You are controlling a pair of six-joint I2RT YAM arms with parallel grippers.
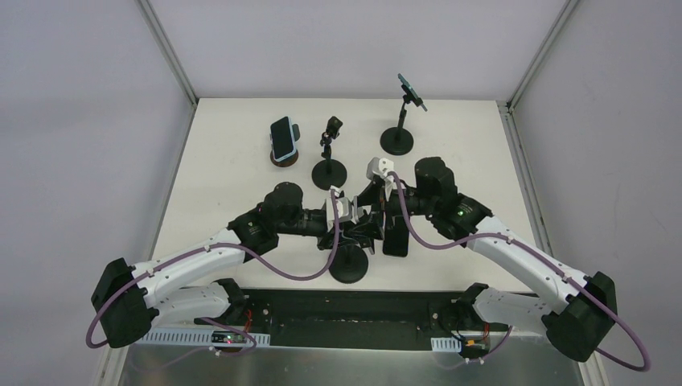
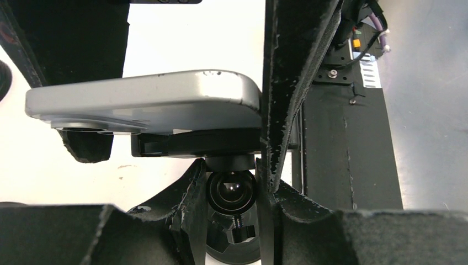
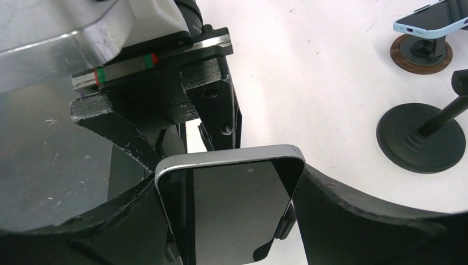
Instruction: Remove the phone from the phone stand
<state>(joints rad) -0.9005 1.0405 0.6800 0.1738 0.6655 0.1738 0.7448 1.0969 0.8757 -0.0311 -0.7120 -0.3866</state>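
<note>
A phone [image 3: 232, 204] with a silver frame and dark screen sits in the clamp of a black phone stand, whose round base [image 1: 348, 264] is at the table's near middle. My right gripper [image 3: 229, 212] is shut on the phone's two long edges. In the top view the right gripper [image 1: 392, 229] meets the left gripper [image 1: 359, 233] over the stand. In the left wrist view the phone [image 2: 143, 99] shows edge-on above the stand's ball joint [image 2: 232, 190]. My left gripper [image 2: 232, 196] is shut on that ball joint.
A phone in a blue case [image 1: 283, 138] rests on a round wooden stand at the back left. An empty black stand [image 1: 329, 153] is beside it. A tall stand [image 1: 396, 142] holds a teal phone [image 1: 412, 92] at the back.
</note>
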